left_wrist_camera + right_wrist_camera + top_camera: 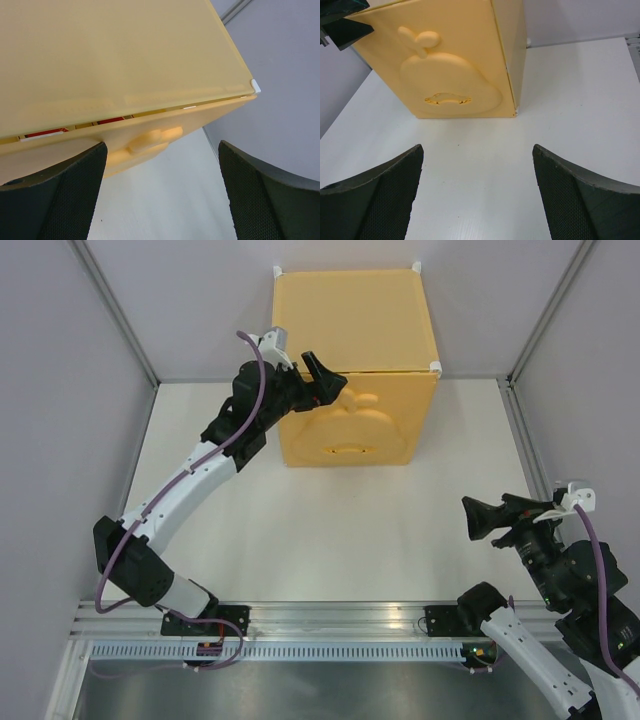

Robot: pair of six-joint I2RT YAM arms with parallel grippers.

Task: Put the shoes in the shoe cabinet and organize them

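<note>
A yellow cabinet (350, 320) is seen standing upright at the far middle of the white surface (330, 540), with its door (345, 430) turned toward the near side. The door is embossed with an apple shape (447, 82), and a small handle recess (447, 99) is set low in that shape. The door is held almost flush with the cabinet's body. A narrow slit is left along the door's top edge, under the cabinet's top panel. Thin slivers of red (110, 120) are seen through that slit, inside the cabinet; whether they belong to shoes cannot be told. A white corner piece (255, 86) is fixed at the right end of the top panel's front edge.

The left arm (190, 480) is stretched far across the surface, and its jaws are placed at the upper left corner of the door. They are spread wide, with nothing pinched between them. Whether they touch the door cannot be told.

The right arm (520, 635) is raised at the near right, well apart from the cabinet. Its jaws are pointed toward the door and are likewise spread wide, and nothing is held in them.
</note>
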